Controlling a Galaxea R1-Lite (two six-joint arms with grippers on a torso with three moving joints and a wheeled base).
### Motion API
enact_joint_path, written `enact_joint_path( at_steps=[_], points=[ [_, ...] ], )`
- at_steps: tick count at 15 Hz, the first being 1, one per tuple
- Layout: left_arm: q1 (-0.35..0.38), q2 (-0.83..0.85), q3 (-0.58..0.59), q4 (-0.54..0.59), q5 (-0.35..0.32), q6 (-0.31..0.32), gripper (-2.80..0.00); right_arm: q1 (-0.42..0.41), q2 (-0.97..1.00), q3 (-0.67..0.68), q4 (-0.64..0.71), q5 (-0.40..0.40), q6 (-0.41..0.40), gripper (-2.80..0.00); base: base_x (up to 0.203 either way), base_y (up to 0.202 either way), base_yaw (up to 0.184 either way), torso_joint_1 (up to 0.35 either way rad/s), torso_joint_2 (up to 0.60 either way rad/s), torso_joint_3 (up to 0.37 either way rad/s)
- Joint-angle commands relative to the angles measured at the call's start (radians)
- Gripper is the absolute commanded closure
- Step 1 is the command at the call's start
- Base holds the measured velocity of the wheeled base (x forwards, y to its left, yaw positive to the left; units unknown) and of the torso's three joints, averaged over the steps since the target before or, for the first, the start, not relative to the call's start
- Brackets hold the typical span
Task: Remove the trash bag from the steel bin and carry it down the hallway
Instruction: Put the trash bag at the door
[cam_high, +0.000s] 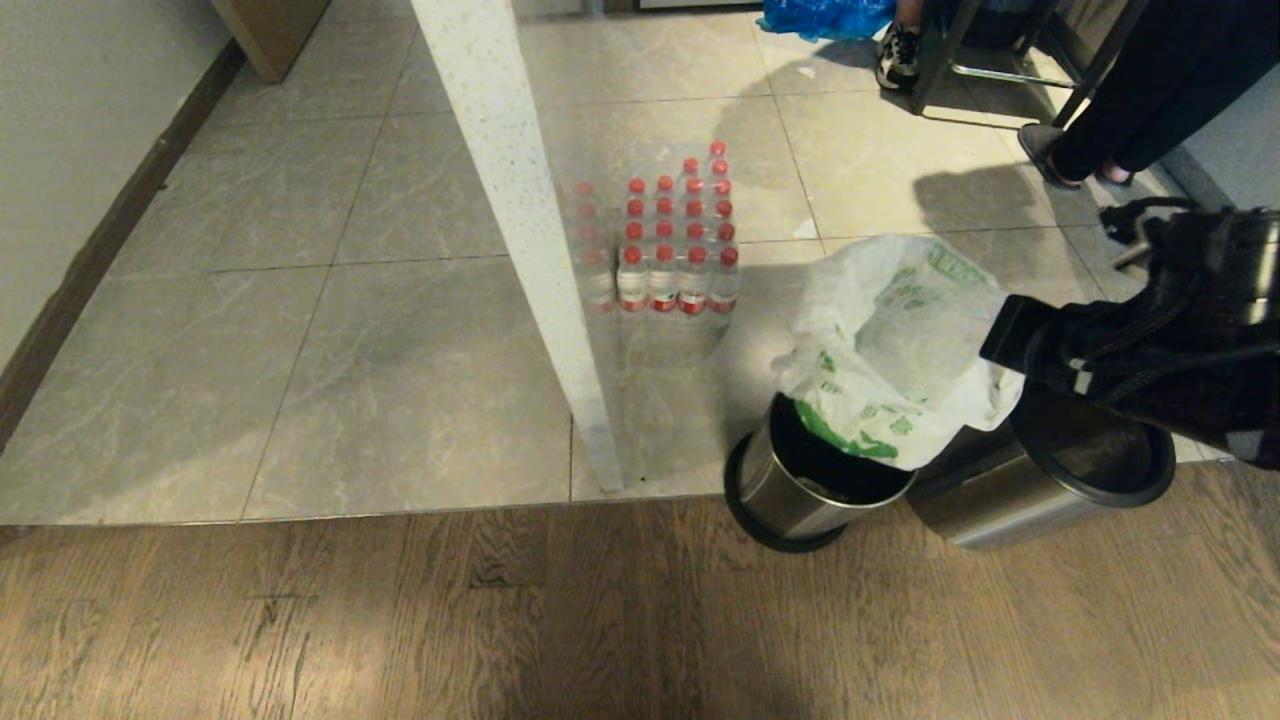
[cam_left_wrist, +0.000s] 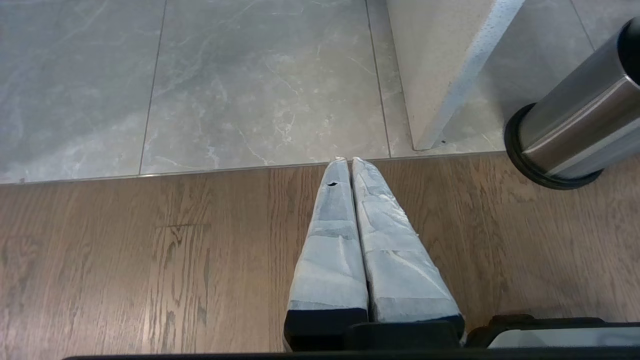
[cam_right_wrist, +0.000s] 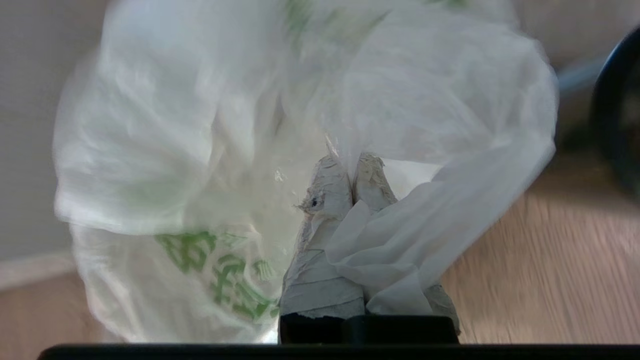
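The left gripper (cam_left_wrist: 348, 161) hangs low over wood floor, fingers pressed together, empty. The bag (cam_high: 900, 345) is fully out of the bin (cam_high: 800, 490), its bottom just above the rim. The right gripper (cam_right_wrist: 350, 162) reaches leftward, pinching the bag; in the head view its fingertips are hidden.

The trash bag (cam_high: 900, 350) was thin, crinkled, translucent white plastic with green print. The steel bin (cam_high: 800, 490) was brushed metal with a black base ring; a second bin (cam_high: 1040, 480), at its three o'clock, looked alike. The floor tiles (cam_high: 330, 300) were smooth, marbled grey, slightly glossy; the floorboards (cam_high: 500, 620) were matt grained wood. The left gripper (cam_left_wrist: 347, 161) wore creased pale tape.
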Motion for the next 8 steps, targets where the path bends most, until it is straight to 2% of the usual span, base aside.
enact_joint_path(
  at_steps=[1, 5, 8],
  points=[
    [0.000, 0.000, 0.000, 0.000, 0.000, -0.002, 0.00, -0.010, -0.154, 0.010, 0.003, 0.000, 0.003, 0.00, 0.000, 0.000, 0.000, 0.000, 0.00, 0.000],
    [0.000, 0.000, 0.000, -0.002, -0.001, 0.000, 0.00, -0.024, -0.394, 0.076, 0.055, 0.011, 0.000, 0.00, 0.000, 0.000, 0.000, 0.000, 0.00, 0.000],
    [0.000, 0.000, 0.000, 0.000, 0.000, 0.000, 0.00, -0.059, -0.613, 0.184, 0.177, 0.025, -0.049, 0.00, 0.000, 0.000, 0.000, 0.000, 0.00, 0.000]
  ],
)
